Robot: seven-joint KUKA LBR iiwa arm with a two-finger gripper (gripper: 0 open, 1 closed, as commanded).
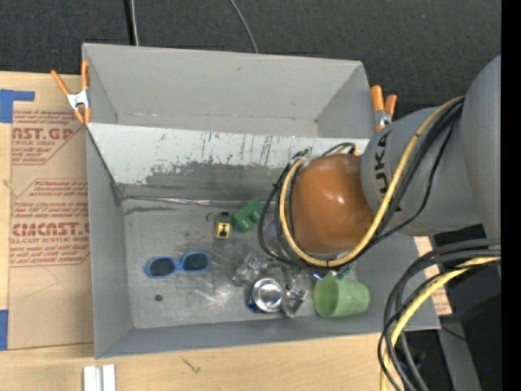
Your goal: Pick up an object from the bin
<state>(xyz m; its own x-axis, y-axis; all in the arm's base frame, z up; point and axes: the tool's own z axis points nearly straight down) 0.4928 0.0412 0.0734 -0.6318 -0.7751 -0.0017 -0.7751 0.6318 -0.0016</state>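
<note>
My gripper is hidden under the arm's orange cover, low over the bin's front right floor. Right under it lies a crumpled shiny silver thing [266, 294], like a crushed can with clear wrapping around it. A light green cup [339, 296] lies on its side just to the right of that, against the bin's front wall. A small green block [247, 215] sits to the left of the cover. Beside it is a tiny yellow and black piece [222, 229].
Blue sunglasses [177, 264] lie flat on the floor at the front left. The arm with its orange cover and cables covers the bin's right side. The sloped back wall rises behind the things.
</note>
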